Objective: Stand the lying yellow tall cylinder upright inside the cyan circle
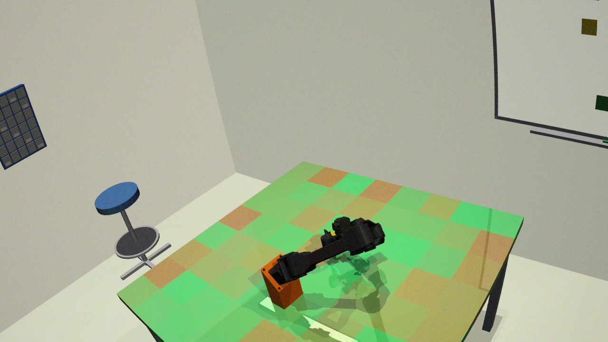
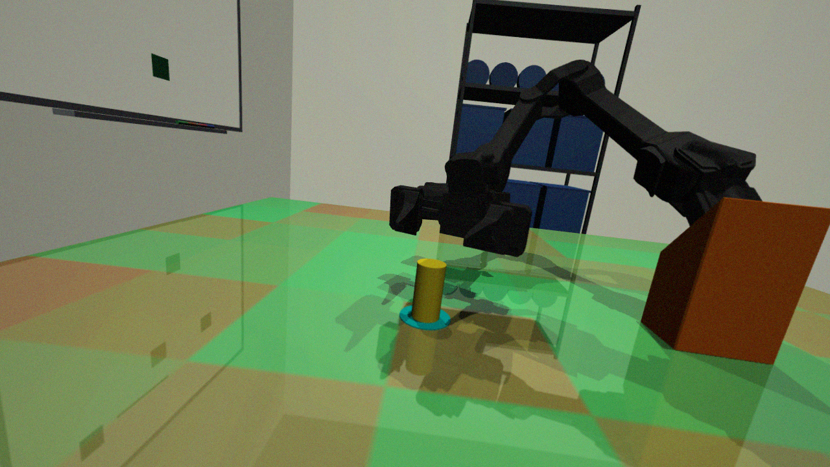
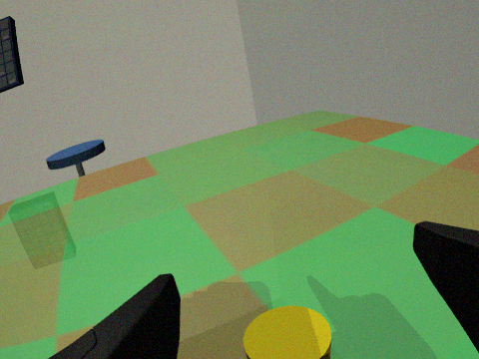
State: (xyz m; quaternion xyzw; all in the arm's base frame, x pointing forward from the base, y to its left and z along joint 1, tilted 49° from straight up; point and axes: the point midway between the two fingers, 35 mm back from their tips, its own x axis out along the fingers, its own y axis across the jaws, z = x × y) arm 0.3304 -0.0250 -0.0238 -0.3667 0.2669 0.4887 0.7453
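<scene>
While fingers gape, yellow cylinder (image 2: 429,289) upright, cyan circle (image 2: 443,321) beneath

Yellow cylinder (image 2: 429,289) upright on cyan circle (image 2: 443,320)
</scene>
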